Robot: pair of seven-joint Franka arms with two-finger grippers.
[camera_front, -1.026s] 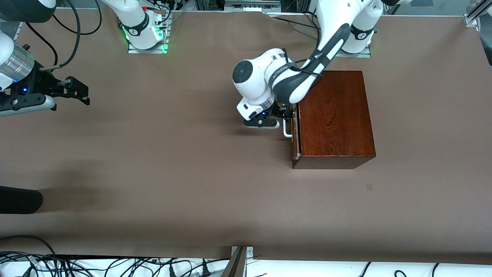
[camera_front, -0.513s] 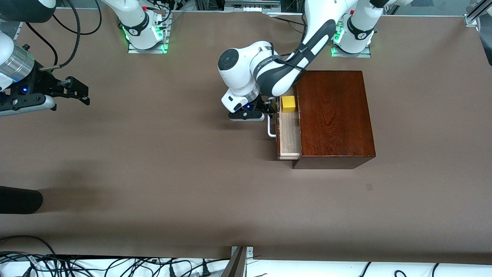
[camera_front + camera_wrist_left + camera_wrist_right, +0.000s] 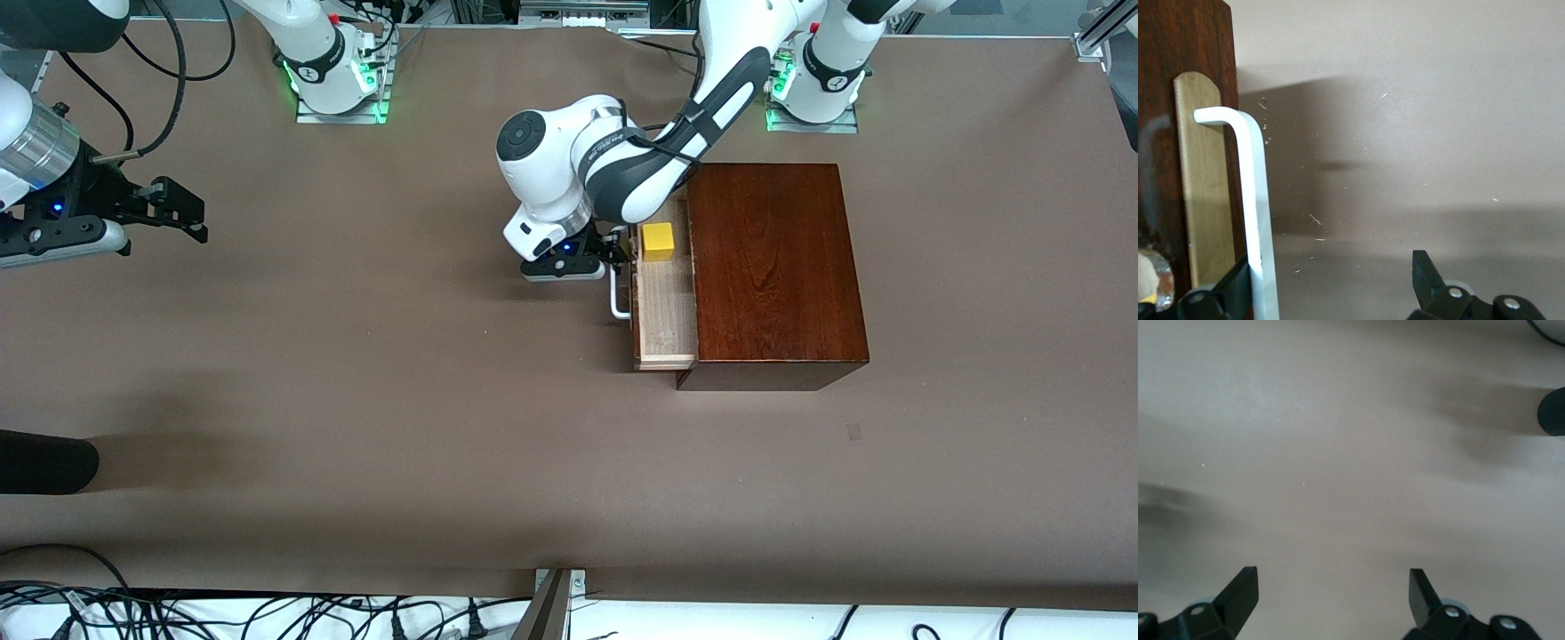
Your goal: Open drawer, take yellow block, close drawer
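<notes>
The drawer (image 3: pixel 665 311) stands part-way out of the dark mahogany box (image 3: pixel 773 267), its pale wooden tray open to view on the side of the box that faces the right arm's end of the worktop (image 3: pixel 356 400). The yellow block (image 3: pixel 659 241) sits in the tray, at the tray's end farther from the front camera, close to the inside of the drawer front; the rest of the tray floor is bare wood. The white loop handle (image 3: pixel 616 298) sticks out from the dark reddish-brown drawer front, over the worktop.

The left hand (image 3: pixel 615 249) is low at that handle, at the handle's end farther from the front camera, with the left arm reaching down from its base past the corner of the box. In the left wrist view the handle (image 3: pixel 1258 213) runs along the drawer front and passes just inside one of the fingers (image 3: pixel 1238 287); the other finger stands well apart from it, so the left hand (image 3: pixel 1331 283) is spread open around the handle and not clamped on it. Whether that finger touches the handle I cannot tell.

The right arm waits at its own end of the worktop, the right hand (image 3: pixel 191 218) over bare worktop, well apart from the box. The right wrist view shows its fingers (image 3: pixel 1241 593) spread wide with nothing between them, the right hand (image 3: pixel 1331 590) over plain brown surface
</notes>
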